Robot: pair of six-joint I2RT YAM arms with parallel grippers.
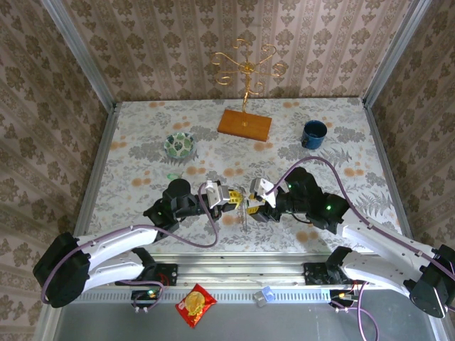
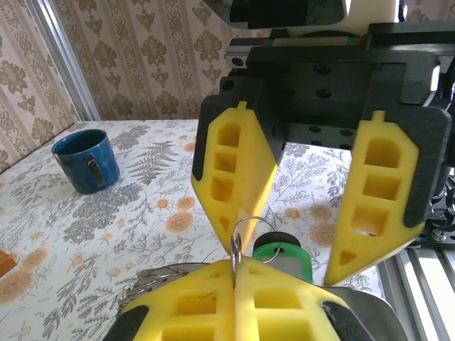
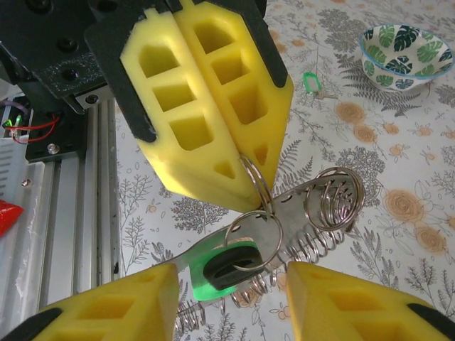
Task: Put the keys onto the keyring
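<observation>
Left gripper [image 3: 245, 181] pinched shut on the keyring [image 2: 247, 226], held up between the arms. Right gripper [image 2: 288, 245] fingers apart, gripping nothing, flanking a green key [image 3: 226, 268] hanging at the ring. Risk: if only half threaded, the key may slip off once jostled.

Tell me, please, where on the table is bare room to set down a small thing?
Bare: the far left corner behind the bowl; the strip between the wooden stand and the blue mug; the right edge past the blue mug. Crowded: the near middle, where the left gripper and right gripper meet at the keyring.
</observation>
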